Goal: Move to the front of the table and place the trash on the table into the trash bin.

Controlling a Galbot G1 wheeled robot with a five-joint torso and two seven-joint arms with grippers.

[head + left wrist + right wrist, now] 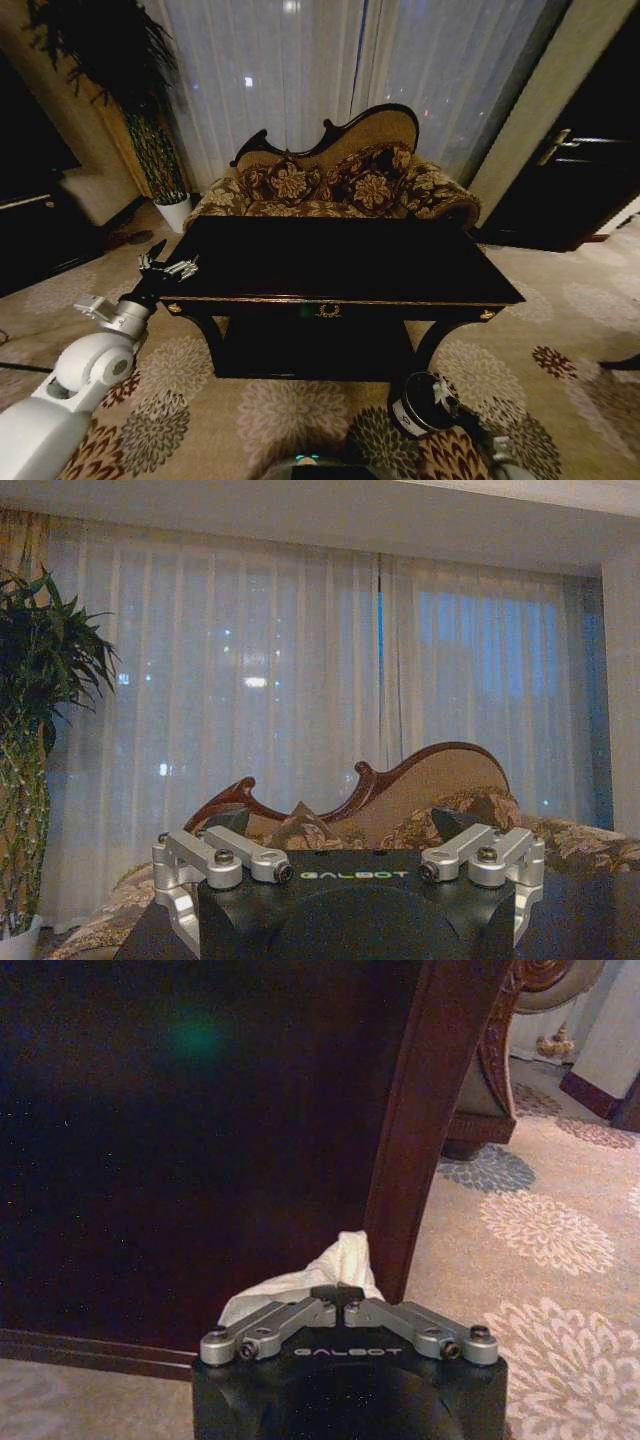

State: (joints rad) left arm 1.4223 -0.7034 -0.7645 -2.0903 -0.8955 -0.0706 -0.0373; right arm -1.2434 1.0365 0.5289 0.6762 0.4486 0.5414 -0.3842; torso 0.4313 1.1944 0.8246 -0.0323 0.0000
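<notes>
Glossy black table (pixel 340 262) with gold edge trim and front emblem is seen before the robot. Small dark trash bin (pixel 424 404) stands upright on the carpet by the table's front right leg. White crumpled paper wad (pixel 318 1275) is pinched in right gripper (pixel 338 1295), low beside a table leg.

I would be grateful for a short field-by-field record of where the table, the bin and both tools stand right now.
table: glossy black table straight ahead, floral sofa behind it
trash bin: dark trash bin on the carpet, near the table's front right leg
left tool: left tool open, raised by the table's front left corner
right tool: right tool shut on a white paper wad, low beside a table leg
other trash: cannot tell on the dark tabletop
</notes>
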